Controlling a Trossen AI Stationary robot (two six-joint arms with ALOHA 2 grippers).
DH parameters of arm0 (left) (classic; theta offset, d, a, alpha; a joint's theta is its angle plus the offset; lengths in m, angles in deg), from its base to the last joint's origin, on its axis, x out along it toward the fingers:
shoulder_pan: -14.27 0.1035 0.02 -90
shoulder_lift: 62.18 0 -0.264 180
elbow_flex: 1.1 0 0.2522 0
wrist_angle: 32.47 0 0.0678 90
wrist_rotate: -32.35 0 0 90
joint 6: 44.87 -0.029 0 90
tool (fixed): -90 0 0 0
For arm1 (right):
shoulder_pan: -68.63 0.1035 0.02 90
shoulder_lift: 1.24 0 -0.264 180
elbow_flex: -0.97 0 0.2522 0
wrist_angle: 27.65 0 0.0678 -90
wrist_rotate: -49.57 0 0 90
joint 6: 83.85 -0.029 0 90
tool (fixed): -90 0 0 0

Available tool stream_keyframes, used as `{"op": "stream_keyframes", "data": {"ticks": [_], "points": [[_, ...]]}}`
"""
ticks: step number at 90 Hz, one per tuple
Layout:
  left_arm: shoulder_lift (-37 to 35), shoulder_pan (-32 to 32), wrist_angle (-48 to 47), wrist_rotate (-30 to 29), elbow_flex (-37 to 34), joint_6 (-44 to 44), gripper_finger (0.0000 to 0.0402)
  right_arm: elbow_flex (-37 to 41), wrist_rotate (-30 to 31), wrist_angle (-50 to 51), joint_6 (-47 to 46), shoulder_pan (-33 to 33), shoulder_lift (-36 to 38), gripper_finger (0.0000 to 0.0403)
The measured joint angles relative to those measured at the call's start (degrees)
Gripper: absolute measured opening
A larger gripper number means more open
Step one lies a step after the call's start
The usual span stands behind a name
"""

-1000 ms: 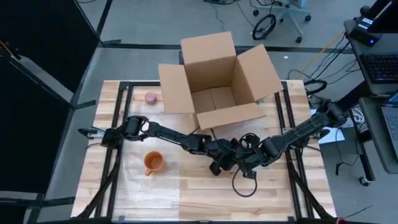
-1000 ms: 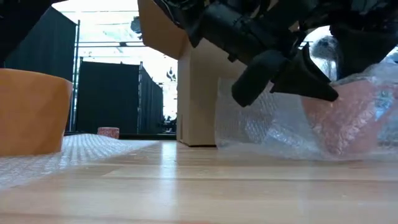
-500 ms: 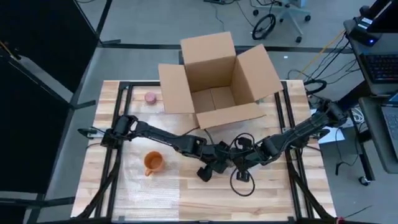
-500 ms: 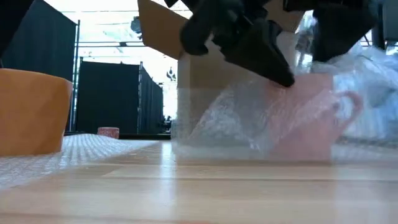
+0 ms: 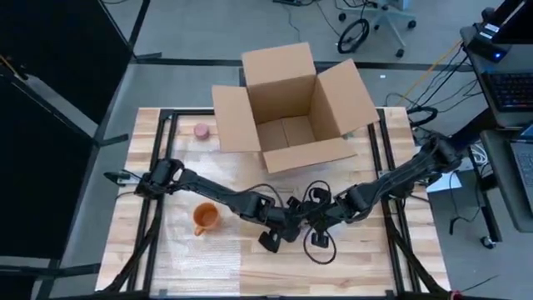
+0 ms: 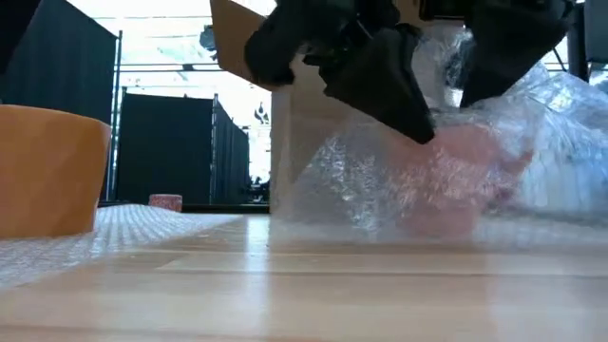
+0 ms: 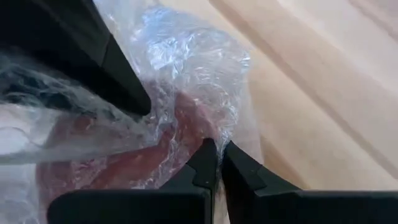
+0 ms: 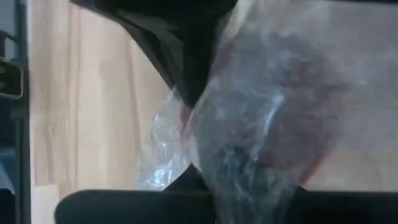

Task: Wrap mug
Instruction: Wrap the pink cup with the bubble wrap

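Observation:
A pink mug (image 6: 456,185) stands on the wooden table inside a clear sheet of bubble wrap (image 6: 361,180), about the table's middle. My left gripper (image 7: 217,157) is shut on the wrap beside the mug; it also shows in the high view (image 5: 285,227). My right gripper (image 5: 321,214) reaches in from the right, close over the mug, shut on the wrap's upper part (image 6: 465,52). An orange mug (image 5: 204,218) stands on a second bubble sheet (image 5: 200,250) at the near left. My left gripper pinches a bunched fold of the bubble wrap (image 7: 214,134) between its two fingertips, right beside the mug's wall. The wrap is drawn over the mug, which stands on the table. My right gripper holds gathered wrap (image 8: 239,168) over the mug. The wrap itself covers its fingers, so the hold's kind is hidden.
An open cardboard box (image 5: 291,108) stands at the far middle of the table. A small pink round thing (image 5: 201,131) lies to its left. A black cable loop (image 5: 321,246) hangs from my right arm onto the table. Bare wood lies to the near right.
Both grippers have gone toward the table's left and near edge, and the wrapped mug has slid that way with them. The wrap has been drawn farther over the mug; its handle, which showed half a second ago, is now covered.

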Motion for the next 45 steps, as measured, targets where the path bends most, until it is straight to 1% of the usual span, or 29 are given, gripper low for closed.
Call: {"op": "stream_keyframes", "data": {"ticks": [6,11,33,45], "points": [[0.0,0.9,0.2,1.4,0.0,0.0,0.0000,0.0,0.0,2.6,-1.9,-0.5,1.1,0.0013],[0.0,1.6,0.4,2.8,0.0,-0.1,0.0000,0.0,0.0,3.6,-2.5,-0.8,1.7,0.0030],[0.0,4.1,2.9,7.6,0.0,1.7,0.0000,0.0,-0.2,7.0,-5.4,-4.3,3.2,0.0140],[0.0,4.8,3.4,8.6,0.0,2.1,0.0000,0.0,-0.4,8.8,-6.9,-6.5,4.4,0.0180]]}}
